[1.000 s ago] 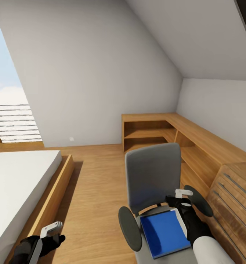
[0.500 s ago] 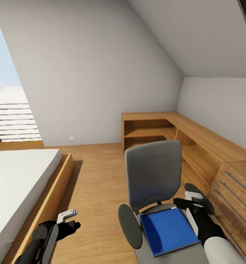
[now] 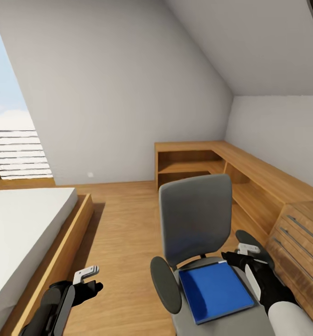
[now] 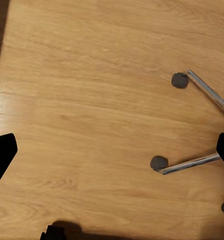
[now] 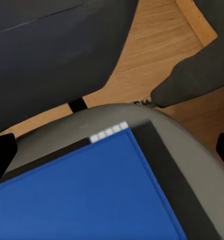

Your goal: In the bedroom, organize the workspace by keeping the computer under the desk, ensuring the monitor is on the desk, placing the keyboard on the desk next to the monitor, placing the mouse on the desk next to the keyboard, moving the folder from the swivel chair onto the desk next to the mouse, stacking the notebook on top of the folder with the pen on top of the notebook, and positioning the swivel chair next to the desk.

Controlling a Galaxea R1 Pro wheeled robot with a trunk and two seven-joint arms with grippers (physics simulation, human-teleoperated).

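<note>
Black-gloved, my right gripper (image 3: 238,254) hovered spread just above the far right corner of the folder (image 3: 215,290), which lay flat on the chair (image 3: 196,224) seat. My left gripper (image 3: 88,279), also spread, hung well left of the chair.

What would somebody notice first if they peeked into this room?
Probably the bright blue folder lying flat on the seat of the grey swivel chair, in the middle of the wooden floor. The robot's right hand hovers at the folder's far corner, by the chair's armrest. To the left sits a big white bed in a wooden frame.
</note>
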